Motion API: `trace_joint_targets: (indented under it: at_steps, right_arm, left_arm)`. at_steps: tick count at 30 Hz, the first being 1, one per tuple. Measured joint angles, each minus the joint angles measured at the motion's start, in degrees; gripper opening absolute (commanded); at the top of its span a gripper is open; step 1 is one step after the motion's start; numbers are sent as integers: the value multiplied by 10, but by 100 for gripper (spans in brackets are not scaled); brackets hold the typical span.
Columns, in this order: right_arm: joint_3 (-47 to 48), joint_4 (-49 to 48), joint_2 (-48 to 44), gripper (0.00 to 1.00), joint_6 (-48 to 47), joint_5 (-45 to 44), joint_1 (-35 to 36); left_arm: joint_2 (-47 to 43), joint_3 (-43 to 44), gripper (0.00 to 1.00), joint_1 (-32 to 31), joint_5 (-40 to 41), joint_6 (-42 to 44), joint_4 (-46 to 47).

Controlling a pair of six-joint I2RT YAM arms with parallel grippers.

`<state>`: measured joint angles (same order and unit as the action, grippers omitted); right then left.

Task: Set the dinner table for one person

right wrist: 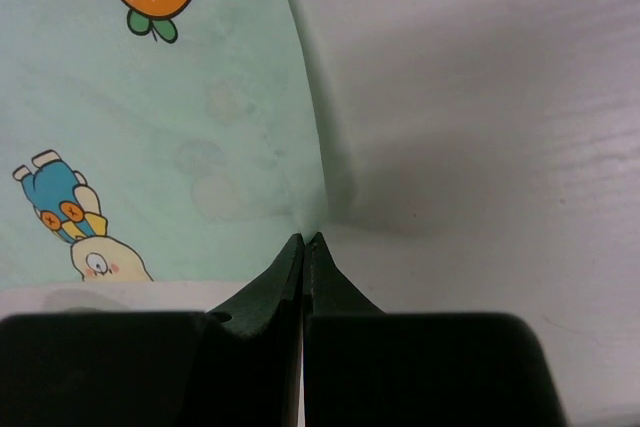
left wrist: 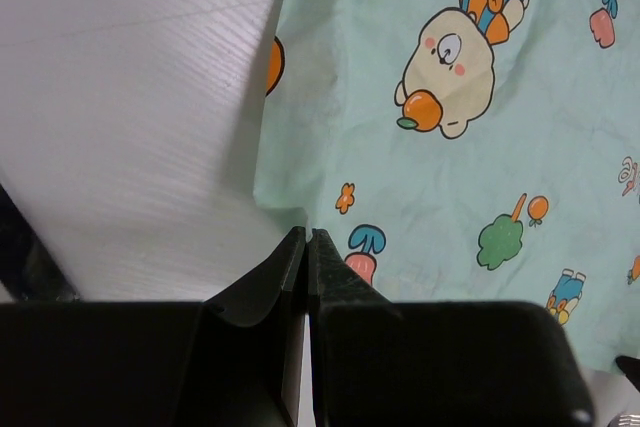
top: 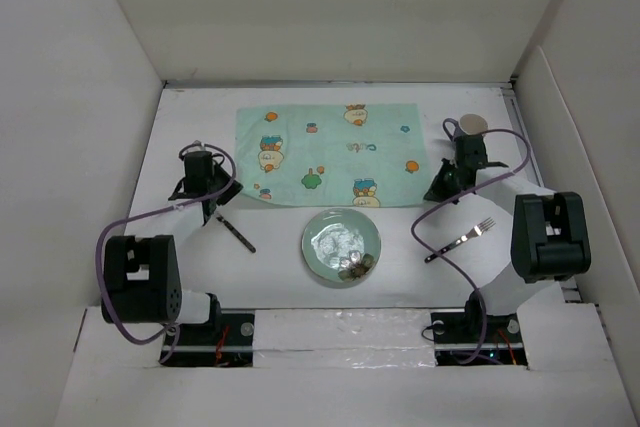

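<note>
Holding small bits point(top: 356, 265), green plate point(top: 325, 237)

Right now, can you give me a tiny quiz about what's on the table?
1. Fill in: the fork lies to the ____ of the plate.
2. True or false: the fork lies on the cloth.
3. The left gripper and the right gripper both pinch: A the fork, B the cloth, C the plate.
Key: 1 right; 2 false, it lies on the bare table; 3 B.
</note>
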<state>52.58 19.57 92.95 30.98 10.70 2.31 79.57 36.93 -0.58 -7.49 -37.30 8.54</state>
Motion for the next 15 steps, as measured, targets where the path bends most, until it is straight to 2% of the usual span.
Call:
trace_joint_targets:
  at_steps: [7, 15]
  right_arm:
    - [-59, -1, -59, 0, -9, -4, -3]
    - [-73, -3, -83, 0, -14, -6, -23]
  left_arm:
    - [-58, -30, 0, 0, 5, 5, -26]
    - [-72, -54, 0, -12, 9, 4, -41]
